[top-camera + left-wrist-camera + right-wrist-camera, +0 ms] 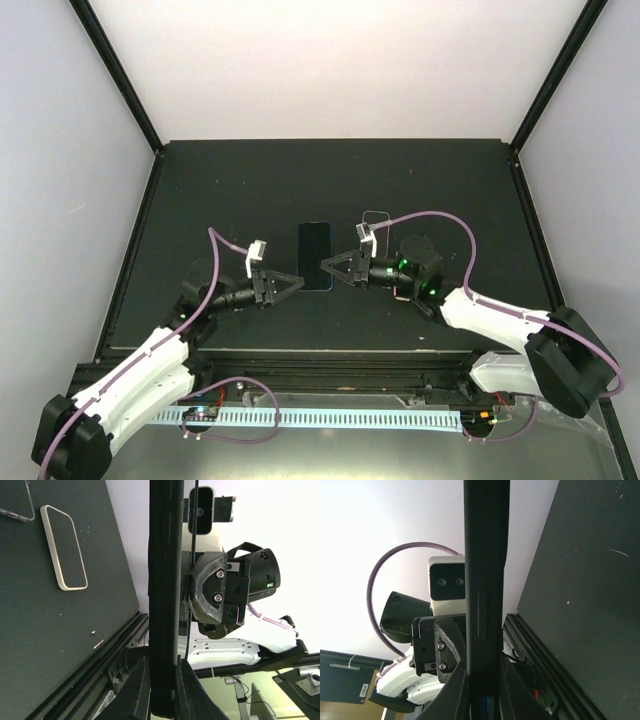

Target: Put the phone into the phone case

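The left claw [297, 282] and the right claw [327, 266] are both closed on the dark phone [162, 580], which they hold level above the counter [45, 640]. The pale-rimmed case [64, 547] lies apart, I judge. Keep the phone flat, match one corner first, then press down gently.

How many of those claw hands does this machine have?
2. The left gripper clamps the left side of the dark slab at mid-table. The right gripper clamps its right side, facing the first. None appears hidden.
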{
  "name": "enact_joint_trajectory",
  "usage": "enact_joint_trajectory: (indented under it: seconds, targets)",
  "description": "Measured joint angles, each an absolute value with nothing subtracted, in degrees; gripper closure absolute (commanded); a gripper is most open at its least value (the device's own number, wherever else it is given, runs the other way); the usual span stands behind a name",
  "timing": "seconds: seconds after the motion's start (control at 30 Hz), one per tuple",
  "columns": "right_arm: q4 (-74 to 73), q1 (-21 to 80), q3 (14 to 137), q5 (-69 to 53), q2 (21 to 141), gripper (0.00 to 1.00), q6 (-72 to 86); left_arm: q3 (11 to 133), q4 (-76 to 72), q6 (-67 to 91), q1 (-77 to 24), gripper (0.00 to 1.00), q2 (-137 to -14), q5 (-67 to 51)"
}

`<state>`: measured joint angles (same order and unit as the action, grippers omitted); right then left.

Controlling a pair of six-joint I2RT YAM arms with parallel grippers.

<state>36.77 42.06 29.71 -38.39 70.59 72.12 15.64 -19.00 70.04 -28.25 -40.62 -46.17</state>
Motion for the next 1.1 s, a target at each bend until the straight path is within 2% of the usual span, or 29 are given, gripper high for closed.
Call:
enact_joint_trajectory:
  seconds: [0.17, 0.27, 0.43, 0.53, 0.63, 0.9, 1.1]
  targets:
    - [36.4, 42.1, 29.6, -37.9, 70.6, 0.99, 71.5, 18.4, -12.6, 67.1, -28.3, 0.97, -40.5, -45.3]
    - [36.4, 42.1, 29.6, -37.8, 70.8, 0.99, 71.2, 19.4, -9.8, 65.7, -28.3, 0.87, -40.5, -44.9]
    - [35.4, 42.2, 29.6, -37.5, 71.3, 0.99, 70.1, 20.0, -4.8, 63.5, -28.4, 0.42, -40.4, -42.5]
    - [33.5, 41.9, 29.6, -36.7, 71.6, 0.99, 68.8, 21.0, 2.2, 61.2, -28.4, 0.25, -40.1, -38.8]
    - [31.8, 41.4, 29.6, -36.0, 72.6, 0.99, 67.2, 22.3, 7.9, 58.6, -28.4, 0.02, -39.2, -35.0]
    - [26.2, 40.1, 29.5, -34.7, 81.5, 0.99, 61.5, 25.9, 18.7, 53.5, -28.4, 0.01, -37.1, -25.9]
    - [24.4, 40.1, 29.9, -35.9, 91.4, 0.97, 59.6, 26.0, 21.7, 51.5, -28.4, 0.01, -37.6, -23.4]
